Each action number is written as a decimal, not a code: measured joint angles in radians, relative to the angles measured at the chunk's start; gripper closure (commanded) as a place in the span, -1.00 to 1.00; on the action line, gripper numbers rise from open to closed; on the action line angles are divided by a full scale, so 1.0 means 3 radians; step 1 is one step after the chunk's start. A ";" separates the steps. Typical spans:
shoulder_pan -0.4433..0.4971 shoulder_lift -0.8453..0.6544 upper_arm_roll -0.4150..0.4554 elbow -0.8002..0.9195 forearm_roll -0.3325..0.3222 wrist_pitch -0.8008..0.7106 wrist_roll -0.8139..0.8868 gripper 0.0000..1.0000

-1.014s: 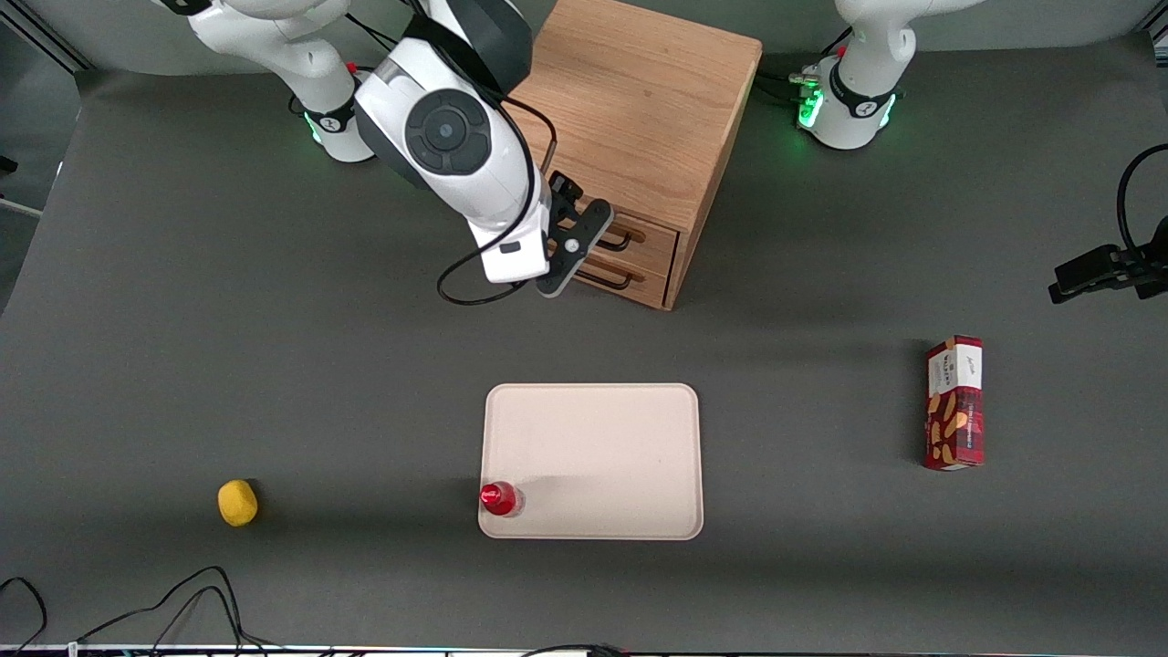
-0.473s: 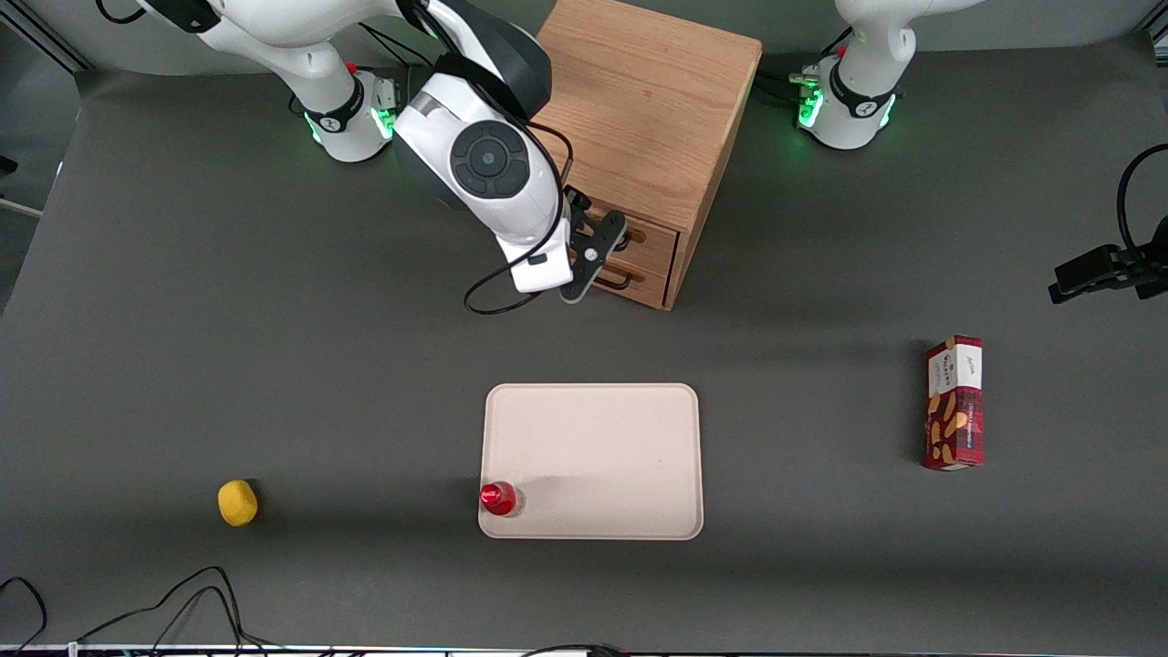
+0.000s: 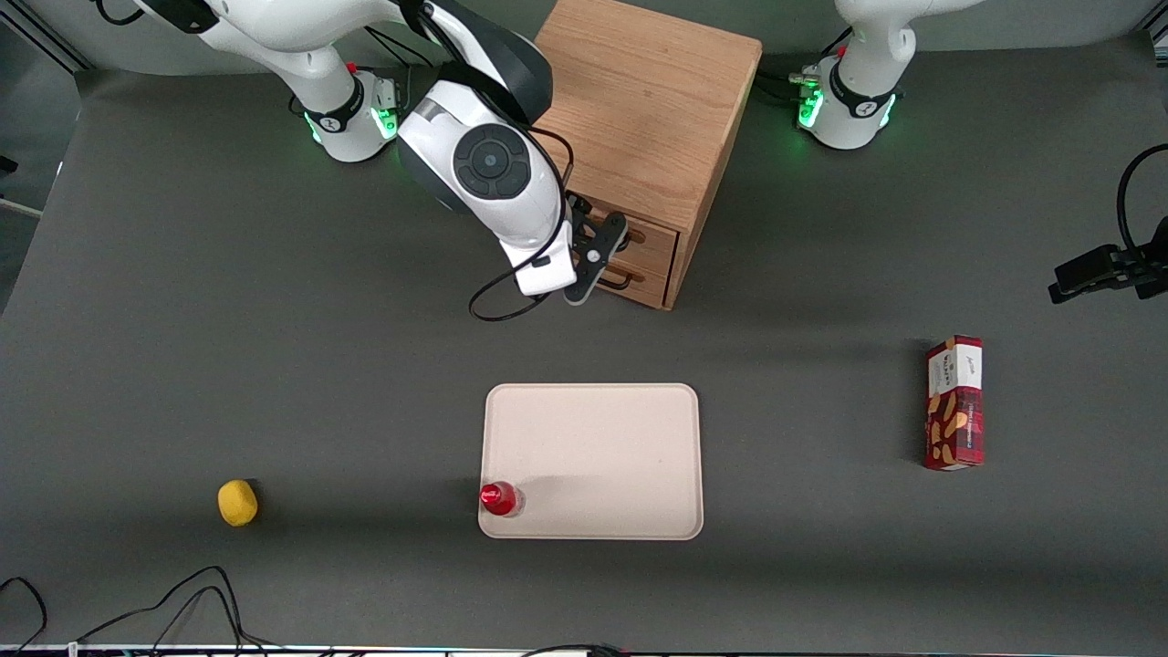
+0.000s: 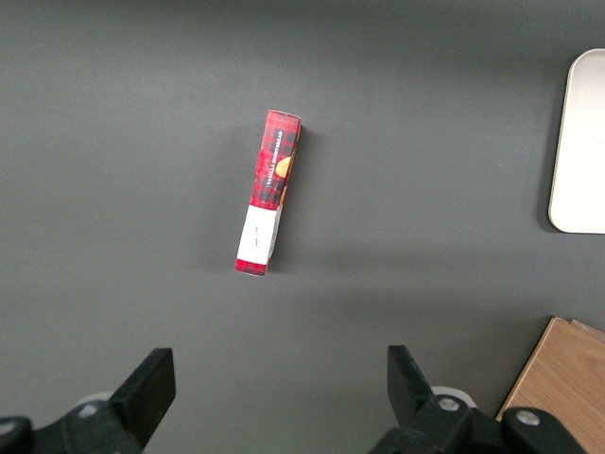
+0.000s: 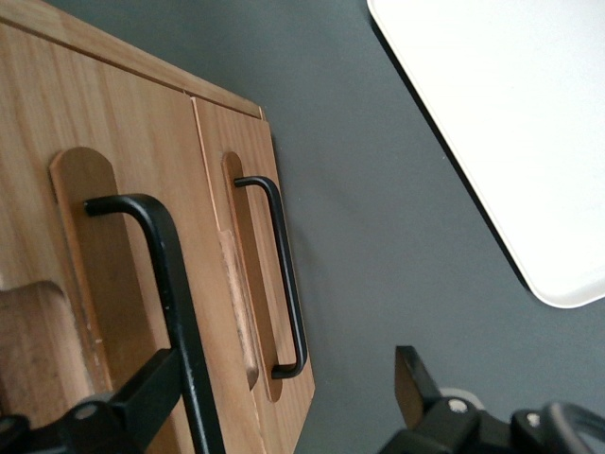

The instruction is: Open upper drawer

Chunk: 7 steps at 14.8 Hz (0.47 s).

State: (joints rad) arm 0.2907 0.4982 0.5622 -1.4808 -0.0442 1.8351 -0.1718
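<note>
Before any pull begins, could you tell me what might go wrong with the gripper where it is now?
The open gripper, in front of the cabinet, has the upper drawer's handle right beside one finger, not centred; closing may clip or miss it.
The lower drawer's handle sits close by; a slight drop could catch it instead.
The cabinet stands skewed on the table; a pull off the drawer's axis might drag it.

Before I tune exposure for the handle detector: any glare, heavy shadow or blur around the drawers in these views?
Front view: even light, no glare; the cabinet casts a soft shadow on the table, and the arm hides part of the upper drawer. Right wrist view: the upper drawer's handle is close and soft-edged, the lower drawer's handle crisp; the tray is overexposed, and the open gripper looks dark.
</note>
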 measured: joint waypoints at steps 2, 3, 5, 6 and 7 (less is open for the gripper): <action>0.0000 0.0000 0.0004 -0.0037 -0.0002 0.0043 -0.0002 -1.00; 0.0000 0.0000 0.0007 -0.0046 -0.0002 0.0051 -0.0003 -1.00; -0.0013 0.0000 0.0030 -0.0056 -0.0014 0.0064 -0.0004 -1.00; -0.0030 0.0000 0.0051 -0.0060 -0.0022 0.0067 -0.0006 -1.00; -0.0053 0.0000 0.0080 -0.0063 -0.0028 0.0066 -0.0008 -1.00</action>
State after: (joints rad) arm 0.2750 0.4981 0.5862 -1.4997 -0.0526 1.8550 -0.1741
